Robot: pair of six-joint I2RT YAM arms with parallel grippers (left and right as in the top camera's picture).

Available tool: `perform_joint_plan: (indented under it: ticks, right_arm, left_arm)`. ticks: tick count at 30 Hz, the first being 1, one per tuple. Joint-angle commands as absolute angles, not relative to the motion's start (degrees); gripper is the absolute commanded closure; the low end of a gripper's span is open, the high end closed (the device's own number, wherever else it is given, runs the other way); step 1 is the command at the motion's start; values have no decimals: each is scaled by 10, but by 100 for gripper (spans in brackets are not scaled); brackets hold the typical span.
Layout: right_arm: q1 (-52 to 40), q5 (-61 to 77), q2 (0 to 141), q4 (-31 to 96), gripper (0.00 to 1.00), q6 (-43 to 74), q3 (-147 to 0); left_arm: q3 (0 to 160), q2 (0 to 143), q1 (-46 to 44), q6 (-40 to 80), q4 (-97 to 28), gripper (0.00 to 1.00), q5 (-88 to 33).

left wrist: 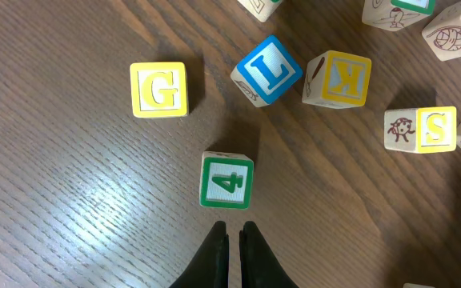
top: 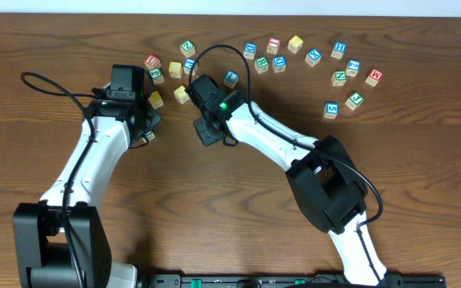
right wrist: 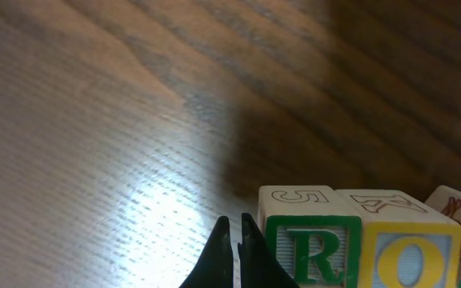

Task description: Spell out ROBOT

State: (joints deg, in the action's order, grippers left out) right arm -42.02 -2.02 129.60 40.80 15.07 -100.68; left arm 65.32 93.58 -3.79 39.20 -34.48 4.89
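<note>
In the right wrist view a green R block [right wrist: 310, 244] and a yellow O block [right wrist: 410, 252] stand side by side, touching, with a third block's edge [right wrist: 458, 210] at their right. My right gripper [right wrist: 235, 228] is shut and empty just left of the R block. In the overhead view it sits at the table's middle [top: 207, 134], where the arm hides those blocks. My left gripper [left wrist: 234, 234] is shut and empty just below a green 4 block [left wrist: 226, 182]. It also shows in the overhead view [top: 148, 128].
Yellow G [left wrist: 159, 90], blue L [left wrist: 266, 70], yellow K [left wrist: 338, 78] and yellow S [left wrist: 422, 128] blocks lie beyond the left gripper. Several more letter blocks [top: 338, 78] are scattered along the far side of the table [top: 230, 216].
</note>
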Motion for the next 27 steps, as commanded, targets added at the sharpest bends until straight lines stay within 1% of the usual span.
perform_joint_plan:
  ticks: [1,8,15,22,27]
  right_arm:
    - [-419,-51,1303,404,99,171,-1015]
    - [-418,-72,1303,401,99,204,-1015]
    - [-416,-43,1285,392,99,166,-1039]
    - [-373,-44,1273,390,99,179,-1064]
    - [-347,-41,1280,388,99,184,-1063]
  left_arm:
    - [650,929,-36,397,-347,93,61]
    - [649,929,-36,397,-347,92,61]
    - [649,929,-36,398,-347,92,61]
    - [648,944,-41,408,-347,93,44]
    - [638,967,-67,428,-329,93,34]
